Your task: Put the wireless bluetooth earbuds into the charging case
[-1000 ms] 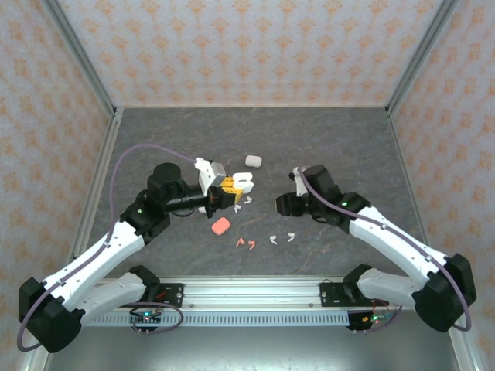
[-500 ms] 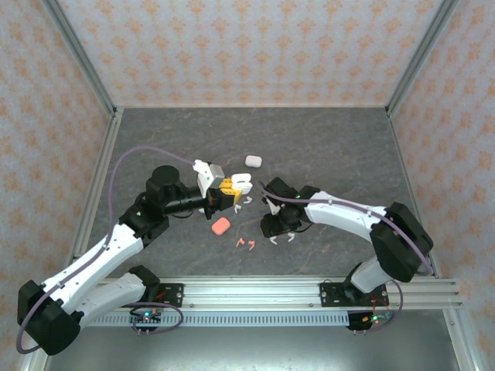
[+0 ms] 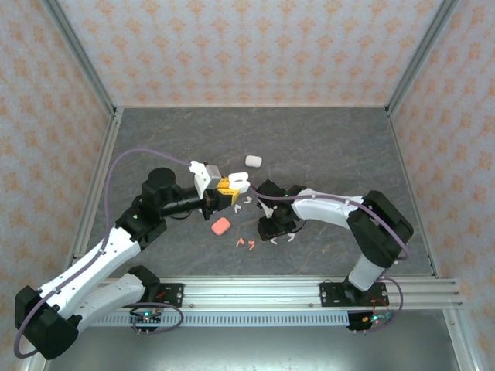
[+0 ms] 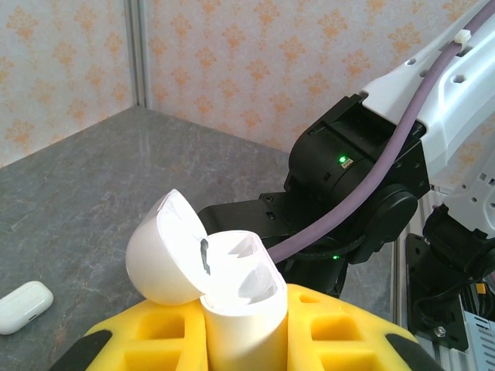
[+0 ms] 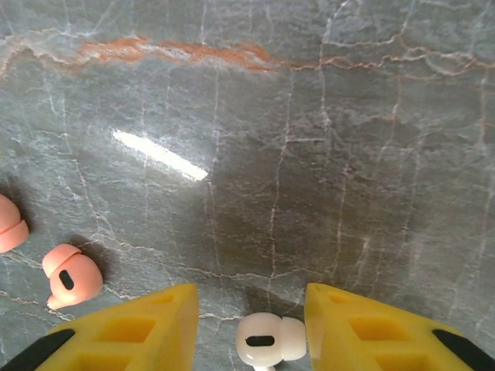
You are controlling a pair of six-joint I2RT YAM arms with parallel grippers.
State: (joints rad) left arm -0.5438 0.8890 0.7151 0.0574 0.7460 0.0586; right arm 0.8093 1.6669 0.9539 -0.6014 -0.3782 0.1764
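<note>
Where the two arms meet near the middle of the grey stone-patterned table [image 3: 332, 139], we record the following. Left gripper [image 3: 225, 191]: raised off the table, its yellow fingers [image 4: 155, 340] pressed against either side of the open white charging case [image 4: 238, 297], which stands upright between them with its lid [image 4: 164, 251] hinged back and its hollow interior facing up. Right gripper [image 5: 247, 297]: lowered to the table surface just beside the left gripper, jaws spread. One white earbud [image 5: 268, 340] lies flat on the table between its fingers. The earbud sits against or very near one finger and clear of the other, so we do not count it as clamped. Pink earbuds: one [image 5: 71, 277] just beside the right gripper on the side toward the left arm, a second [image 5: 8, 226] close by it at the picture's edge, both lying on the table. Further white earbuds: a small group [image 3: 247, 201] on the table close under the held case, and a single one [image 3: 291, 237] just beside the right gripper on its outer side. Pink closed case [image 3: 220, 226]: on the table, near the pink earbuds and in front of the left gripper. White closed case [image 3: 253, 161]: on the table farther back, apart from everything else listed.
</note>
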